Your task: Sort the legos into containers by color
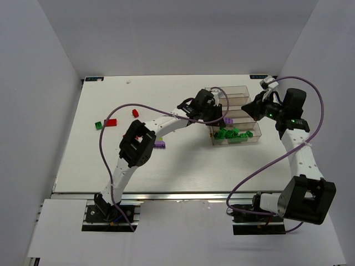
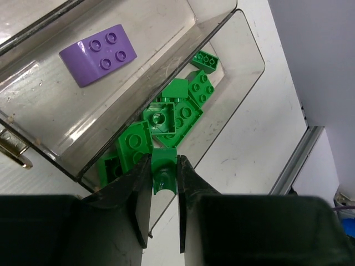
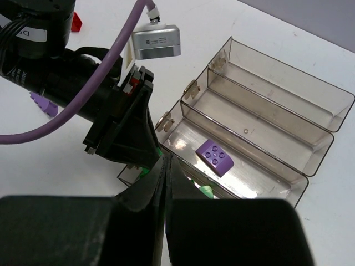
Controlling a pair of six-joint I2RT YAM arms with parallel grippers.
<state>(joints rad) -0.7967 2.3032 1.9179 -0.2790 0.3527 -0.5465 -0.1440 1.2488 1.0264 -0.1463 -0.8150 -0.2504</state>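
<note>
Over the nearest bin of the containers point(image 1: 247, 87), the left gripper point(image 2: 164, 166) stands narrow, pinching a green lego point(image 2: 165, 178) whose lower end is hidden between its fingers, just above the pile of green legos point(image 2: 166, 119) in that bin. One bin farther back lies a purple lego point(image 2: 100, 52), studs up, while from overhead the left gripper's body covers the left ends of the two farthest bins. Right of the containers the right gripper point(image 3: 166, 163) is pressed closed on nothing, and well left of them several red legos point(image 1: 110, 122), a stray green lego point(image 1: 98, 125) and a stray purple lego point(image 1: 160, 144) lie on the table point(image 1: 183, 172), too small to detail.
</note>
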